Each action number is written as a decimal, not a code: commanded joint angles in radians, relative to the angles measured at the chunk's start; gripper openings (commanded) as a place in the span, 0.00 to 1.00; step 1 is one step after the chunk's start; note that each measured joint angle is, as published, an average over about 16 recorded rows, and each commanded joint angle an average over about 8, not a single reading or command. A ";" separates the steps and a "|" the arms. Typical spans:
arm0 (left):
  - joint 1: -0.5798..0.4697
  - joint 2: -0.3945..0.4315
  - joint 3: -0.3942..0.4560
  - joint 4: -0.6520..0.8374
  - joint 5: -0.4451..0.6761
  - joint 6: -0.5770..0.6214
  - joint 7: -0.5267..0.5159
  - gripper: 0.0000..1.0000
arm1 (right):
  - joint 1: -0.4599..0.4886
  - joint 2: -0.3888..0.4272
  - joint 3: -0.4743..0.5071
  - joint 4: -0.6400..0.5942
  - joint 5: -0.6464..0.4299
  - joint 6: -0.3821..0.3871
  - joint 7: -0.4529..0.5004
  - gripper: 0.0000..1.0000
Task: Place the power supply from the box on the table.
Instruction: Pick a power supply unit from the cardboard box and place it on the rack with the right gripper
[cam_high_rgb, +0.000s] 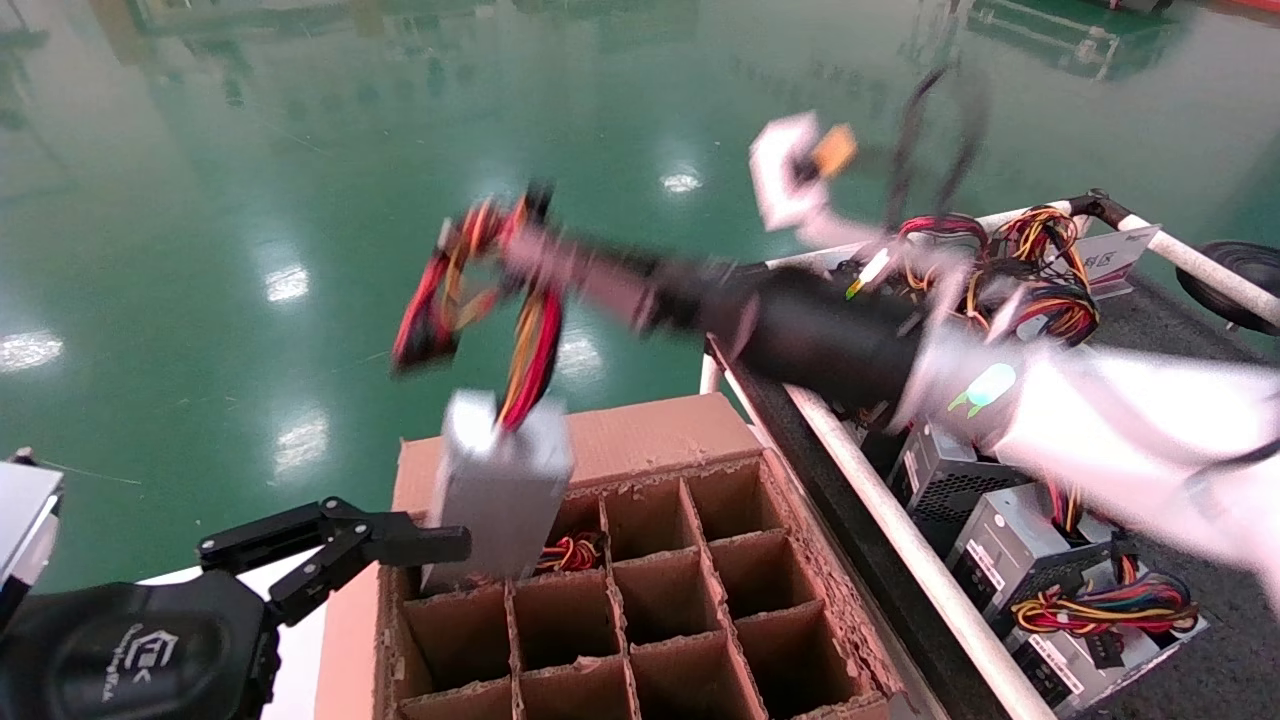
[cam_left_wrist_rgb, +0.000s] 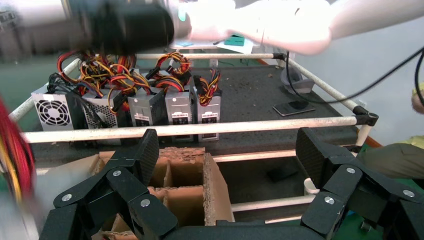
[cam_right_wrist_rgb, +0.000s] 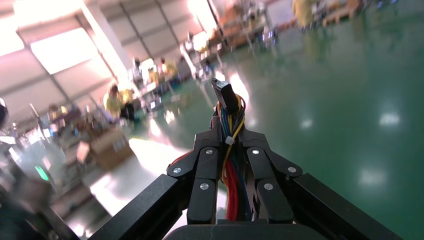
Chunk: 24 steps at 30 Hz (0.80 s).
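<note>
The power supply (cam_high_rgb: 497, 485), a silver-grey metal unit, hangs upright by its red, yellow and black wires (cam_high_rgb: 480, 290). Its lower end is at the rim of the box's back-left cell. My right gripper (cam_high_rgb: 530, 250) reaches over from the right and is shut on that wire bundle (cam_right_wrist_rgb: 231, 185), which runs up between its fingers (cam_right_wrist_rgb: 209, 165). The box (cam_high_rgb: 650, 425) is a brown carton with torn cardboard dividers. My left gripper (cam_high_rgb: 400, 535) is open beside the box's left side, near the unit but holding nothing. The table (cam_high_rgb: 1180, 330) lies to the right.
Several other power supplies (cam_high_rgb: 1010, 545) with coloured wires stand on the table behind its white rail (cam_high_rgb: 900, 540). Another wire bundle (cam_high_rgb: 570, 552) shows in a box cell. A flat dark object (cam_left_wrist_rgb: 293, 107) lies on the felt. Glossy green floor lies beyond.
</note>
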<state>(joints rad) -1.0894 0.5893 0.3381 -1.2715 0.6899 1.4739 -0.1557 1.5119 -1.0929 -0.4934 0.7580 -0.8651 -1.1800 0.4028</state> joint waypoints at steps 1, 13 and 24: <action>0.000 0.000 0.000 0.000 0.000 0.000 0.000 1.00 | 0.025 0.030 0.017 0.019 0.027 -0.003 0.063 0.00; 0.000 0.000 0.000 0.000 0.000 0.000 0.000 1.00 | 0.171 0.300 0.131 0.041 0.123 0.009 0.265 0.00; 0.000 0.000 0.001 0.000 0.000 0.000 0.000 1.00 | 0.281 0.503 0.195 -0.070 0.150 -0.082 0.276 0.00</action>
<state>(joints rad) -1.0895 0.5891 0.3386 -1.2715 0.6896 1.4737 -0.1554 1.7869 -0.5895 -0.3027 0.6912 -0.7195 -1.2634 0.6800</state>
